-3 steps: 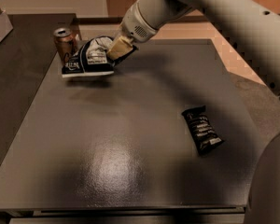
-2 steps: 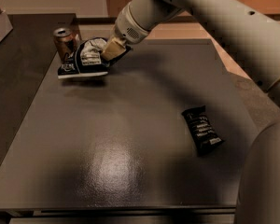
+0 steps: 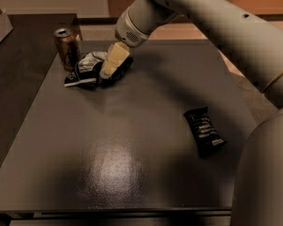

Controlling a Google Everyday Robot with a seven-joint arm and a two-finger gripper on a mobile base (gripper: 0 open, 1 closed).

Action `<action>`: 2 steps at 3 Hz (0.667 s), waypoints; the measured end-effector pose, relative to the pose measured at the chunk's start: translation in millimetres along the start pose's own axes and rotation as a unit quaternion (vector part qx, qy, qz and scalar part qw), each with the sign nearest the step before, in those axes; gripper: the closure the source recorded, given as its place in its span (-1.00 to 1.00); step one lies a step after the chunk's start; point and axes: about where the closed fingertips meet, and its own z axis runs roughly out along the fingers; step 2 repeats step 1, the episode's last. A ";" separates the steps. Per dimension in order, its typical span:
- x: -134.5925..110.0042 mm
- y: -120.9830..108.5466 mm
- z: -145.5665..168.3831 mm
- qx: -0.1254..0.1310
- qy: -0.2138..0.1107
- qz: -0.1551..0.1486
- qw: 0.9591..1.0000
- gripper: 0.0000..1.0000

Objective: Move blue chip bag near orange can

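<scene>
Hand: you see the hand [image 3: 108,68] low over the far-left part of the tabletop [image 3: 132,145], its cream tip pointing down and to the left into the blue chip bag [image 3: 87,70].
Grip: you cannot tell whether the hand clamps the bag or merely lies against it; the crumpled bag hides the contact.
Wrist: the pale round wrist housing [image 3: 131,29] sits just above and to the right of the hand, tilted down toward it.
Arm: the arm [image 3: 217,18] runs from the wrist up and to the right, crosses the top of the view, then bends down along the right edge.
Blue chip bag: it lies bunched on the tabletop, around the tip of the hand, with a white panel showing at its left.
Orange can: the orange can [image 3: 67,47] stands upright just left of the bag, at the tabletop's far-left corner; you cannot tell whether the two touch.
Black packet: a smaller black packet [image 3: 205,131] lies flat at the right, well apart from the bag.
</scene>
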 end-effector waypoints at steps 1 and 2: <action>0.0 0.0 0.1 0.000 0.000 0.000 1.000 -1.00; 0.0 0.0 0.1 0.000 0.000 0.000 1.000 -1.00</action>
